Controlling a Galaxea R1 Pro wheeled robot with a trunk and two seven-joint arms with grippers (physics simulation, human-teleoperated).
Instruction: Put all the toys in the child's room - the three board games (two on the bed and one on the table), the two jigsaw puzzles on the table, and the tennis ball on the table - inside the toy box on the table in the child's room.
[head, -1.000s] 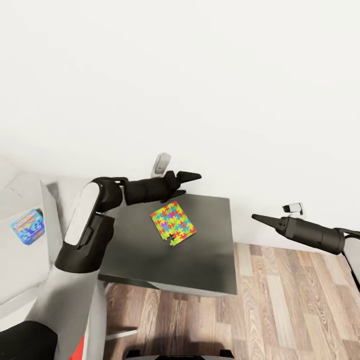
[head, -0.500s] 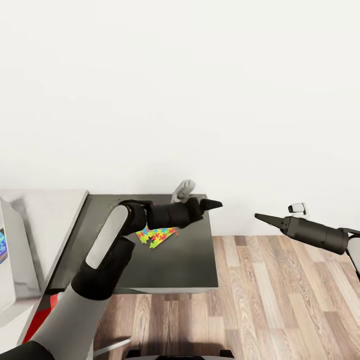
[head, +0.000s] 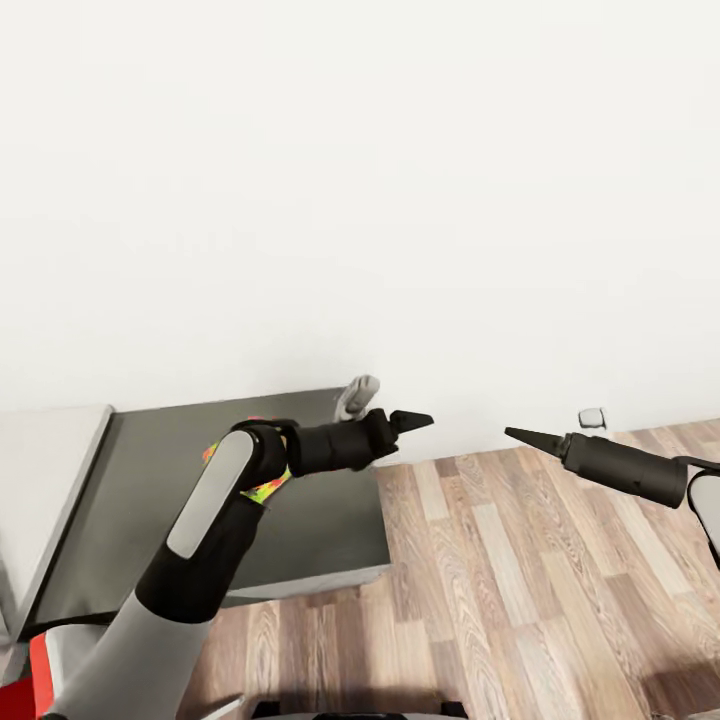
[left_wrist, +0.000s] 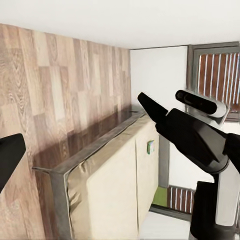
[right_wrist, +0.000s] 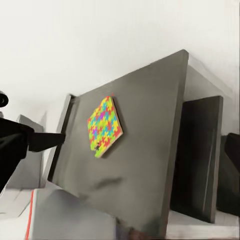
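From your head camera, you see a big white wall and a wood floor (head: 520, 590). The dark low part of the table (head: 150, 480) sits on the left, with a strip of its pale top at the far left edge. Your left arm reaches across this dark part. Its gripper (head: 412, 420) pokes out past the table's corner, over the floor. You see one dark pointed tip, so you cannot tell if the fingers are apart or together. A puzzle (head: 262, 487) lies flat on the dark top, but your left arm hides most of it. Just a bit of yellow, green and red peeks out beside the elbow. Your right gripper (head: 522, 435) comes in from the right, held over the floor, pointing at the left one. The two are near but not touching. It also looks like one thin point, so you cannot tell if it is spread or pressed shut.

From your left wrist camera, you see the bed (left_wrist: 107, 185) with its beige mattress and grey frame on the wood floor. Your right arm's dark gripper (left_wrist: 150, 107) shows in front of it. One black finger (left_wrist: 10, 155) of the left gripper shows at the edge.

From your right wrist camera, you see the puzzle (right_wrist: 105, 126) clearly. It lies flat on the dark table top (right_wrist: 145, 165), away from the edges, with nothing touching it. The pointed tip of your left gripper (right_wrist: 47, 140) sits near it.
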